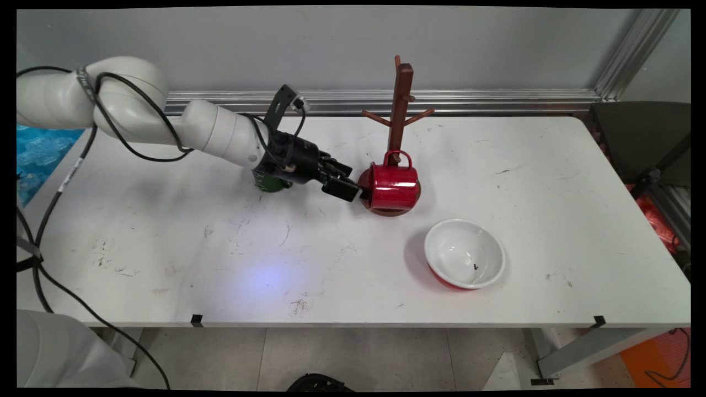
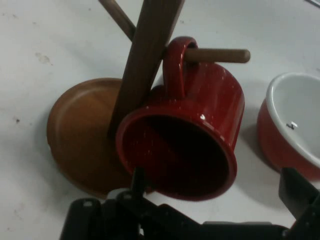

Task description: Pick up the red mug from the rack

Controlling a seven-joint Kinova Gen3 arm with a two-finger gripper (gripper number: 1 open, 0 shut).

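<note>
The red enamel mug hangs by its handle on a low peg of the wooden mug tree, lying on its side above the tree's round base; its long axis runs left to right across the table, with the mouth facing left toward the gripper. The gripper's jaws stand spread at the mug's rim, gripping nothing: in the hand view one finger shows outside the rim. That view looks straight into the dark mouth, which the main view hides. A green object sits half hidden behind the wrist. A red bowl with a white inside rests on the white table nearby.
</note>
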